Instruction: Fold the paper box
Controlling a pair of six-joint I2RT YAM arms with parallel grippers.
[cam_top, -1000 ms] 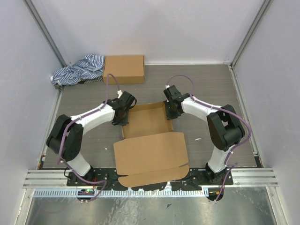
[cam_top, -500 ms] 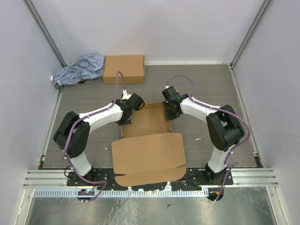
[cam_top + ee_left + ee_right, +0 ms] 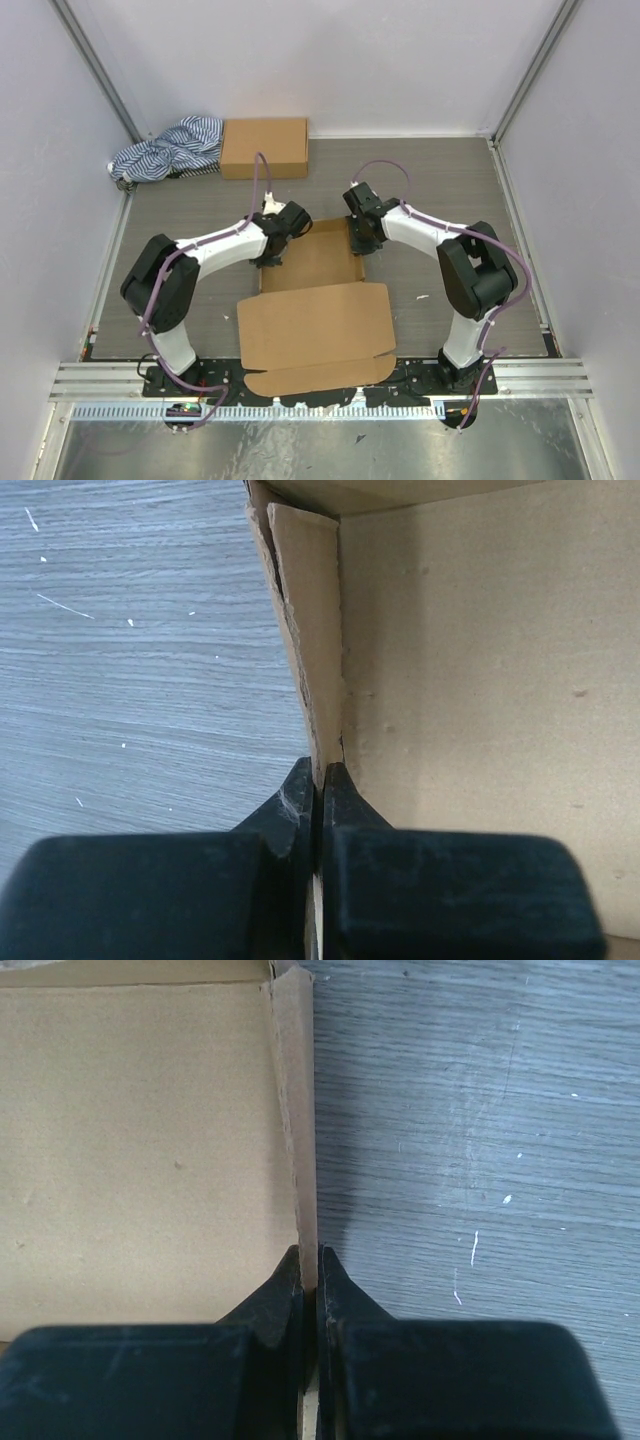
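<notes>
The paper box (image 3: 315, 300) is a brown cardboard mailer in the middle of the table, its tray part at the back and its big lid flap (image 3: 318, 325) lying open toward the arm bases. My left gripper (image 3: 273, 257) is shut on the tray's left side wall (image 3: 318, 670), which stands upright. My right gripper (image 3: 362, 247) is shut on the right side wall (image 3: 298, 1120), also upright. In both wrist views the black fingers pinch the wall's top edge, with the tray floor (image 3: 140, 1150) inside and grey table outside.
A second compact brown cardboard box (image 3: 264, 147) sits at the back left, next to a blue-and-white striped cloth (image 3: 168, 150). White walls with metal rails bound the table. A metal rail (image 3: 320, 375) runs along the near edge under the lid flap.
My left arm has shifted slightly to the right and its gripper still sits on the tray's left wall. The right gripper barely moved. The lid flap moved a little left.
</notes>
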